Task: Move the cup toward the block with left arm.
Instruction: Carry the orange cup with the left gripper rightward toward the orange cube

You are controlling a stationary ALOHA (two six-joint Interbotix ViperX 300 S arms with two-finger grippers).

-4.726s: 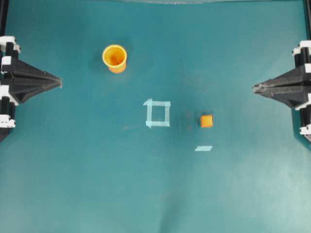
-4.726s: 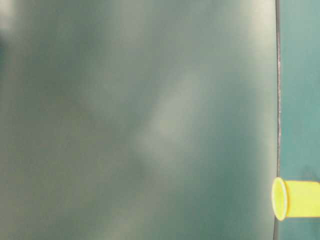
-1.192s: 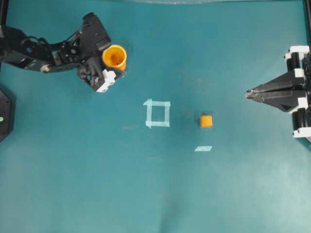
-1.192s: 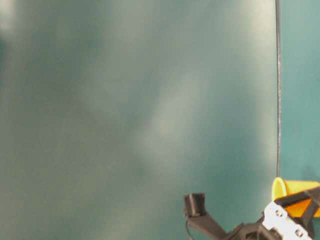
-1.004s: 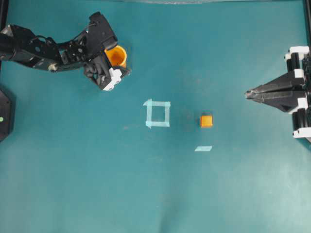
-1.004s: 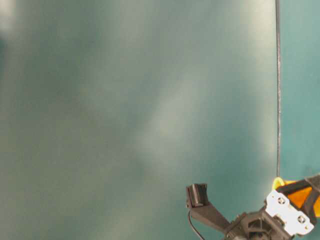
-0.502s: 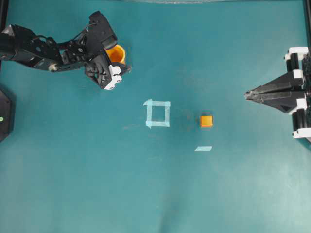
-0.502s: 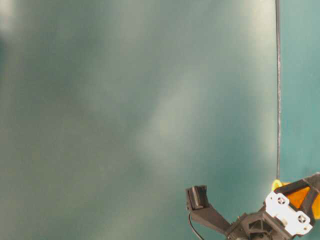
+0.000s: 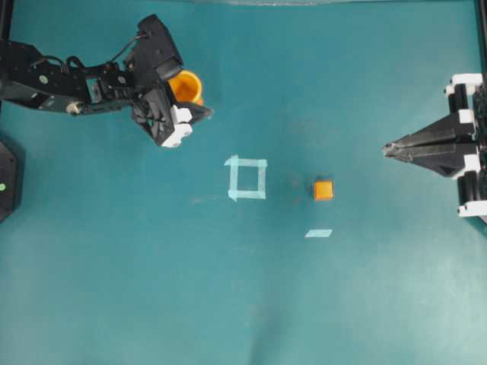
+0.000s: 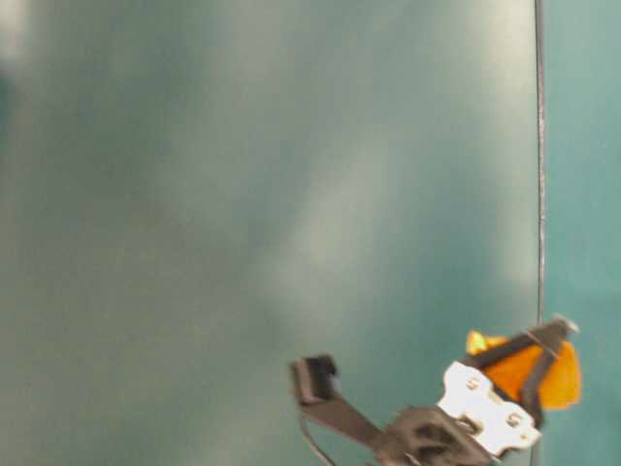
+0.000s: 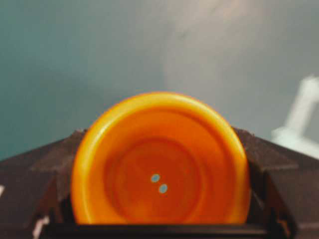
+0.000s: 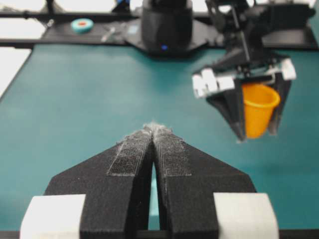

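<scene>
The yellow-orange cup (image 9: 185,85) is at the back left, gripped between the fingers of my left gripper (image 9: 190,108). The left wrist view looks into the cup's (image 11: 159,164) mouth between the black fingers (image 11: 55,164). In the right wrist view the cup (image 12: 259,112) hangs just above the mat inside the left gripper (image 12: 255,133). In the table-level view the cup (image 10: 534,374) is tilted and off the surface. The small orange block (image 9: 323,189) sits right of centre, far from the cup. My right gripper (image 9: 386,149) is shut and empty at the right edge; it also shows in its own wrist view (image 12: 153,127).
A pale tape square outline (image 9: 247,177) lies on the teal mat between the cup and the block. A short tape strip (image 9: 319,233) lies just in front of the block. Arm bases stand at the mat's left and right edges.
My left arm came in from the left edge and its gripper closed round the cup. In the last half second the cup rose off the mat and tilted. The right arm stayed still.
</scene>
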